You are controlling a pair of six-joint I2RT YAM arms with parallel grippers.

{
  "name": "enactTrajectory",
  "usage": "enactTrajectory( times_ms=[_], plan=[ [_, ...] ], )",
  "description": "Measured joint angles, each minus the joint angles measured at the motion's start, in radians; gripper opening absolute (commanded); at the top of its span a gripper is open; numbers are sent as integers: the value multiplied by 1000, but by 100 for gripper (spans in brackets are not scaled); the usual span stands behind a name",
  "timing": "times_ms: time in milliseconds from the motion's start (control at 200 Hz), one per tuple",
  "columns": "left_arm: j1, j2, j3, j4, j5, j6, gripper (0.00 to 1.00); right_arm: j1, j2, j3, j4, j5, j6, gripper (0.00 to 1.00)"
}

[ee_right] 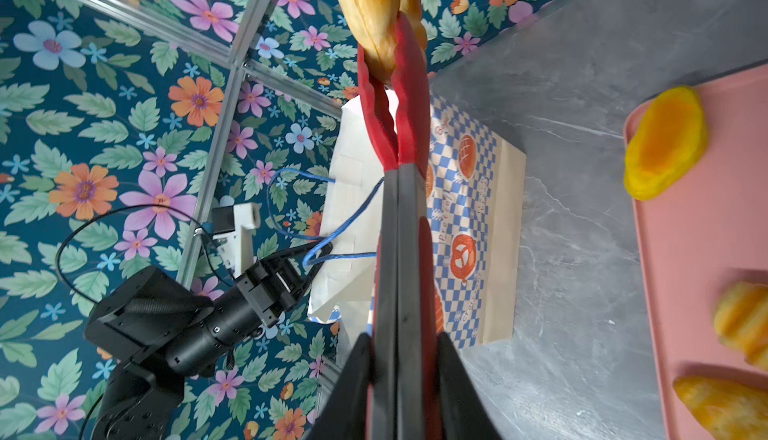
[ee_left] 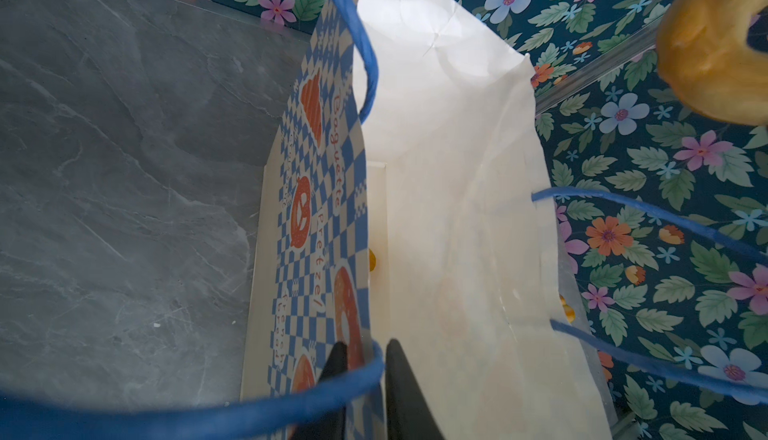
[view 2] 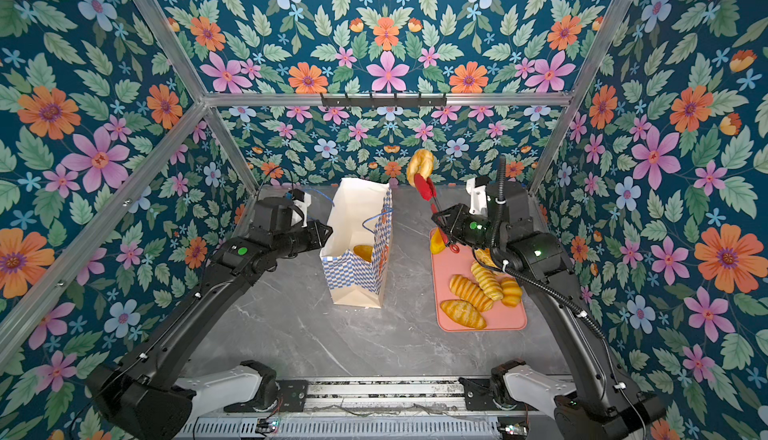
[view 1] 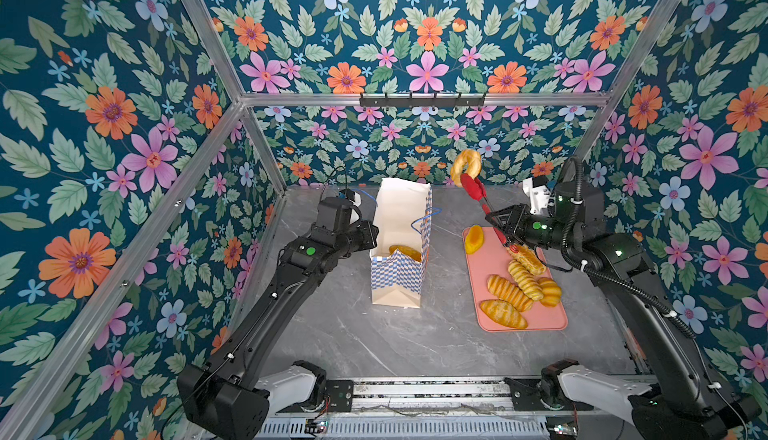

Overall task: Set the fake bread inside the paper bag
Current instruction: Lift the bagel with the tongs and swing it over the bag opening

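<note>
Your right hand (ee_right: 403, 338) is clamped tight on the red-tipped tongs (ee_right: 409, 147), and the red tips pinch the ring doughnut (view 1: 465, 166) – it hangs in the air well above the counter (view 1: 374, 346), on the tray side of the paper bag (view 1: 399, 280), near its far corner and not inside it. Your left hand (ee_left: 365, 344) sits at the bag's rim on the side away from the tray. Its fingers (ee_left: 401, 384) are nearly together with the checkered wall between them, gripping the bag's edge, and a blue cord handle (ee_left: 249, 406) crosses just in front. The bag stands upright with its mouth open, and one golden loaf (view 1: 405, 252) lies at the bottom. On the pink tray (view 1: 540, 317) – right of the bag in both top views – a cluster of ridged loaves (view 1: 509, 292) lies toward the near end, and an orange bun (view 1: 473, 239) sits alone at the far corner
</note>
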Motion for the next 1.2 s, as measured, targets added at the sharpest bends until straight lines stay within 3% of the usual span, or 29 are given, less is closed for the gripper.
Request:
enactTrajectory(
  times_ms=[490, 1200],
  plan=[
    [0, 0, -9, 8, 16, -3, 4, 290, 197, 296, -92, 185, -90, 25],
    [0, 0, -23, 32, 23, -19, 3, 370, 270, 275, -115, 213, -89, 26]
  ],
)
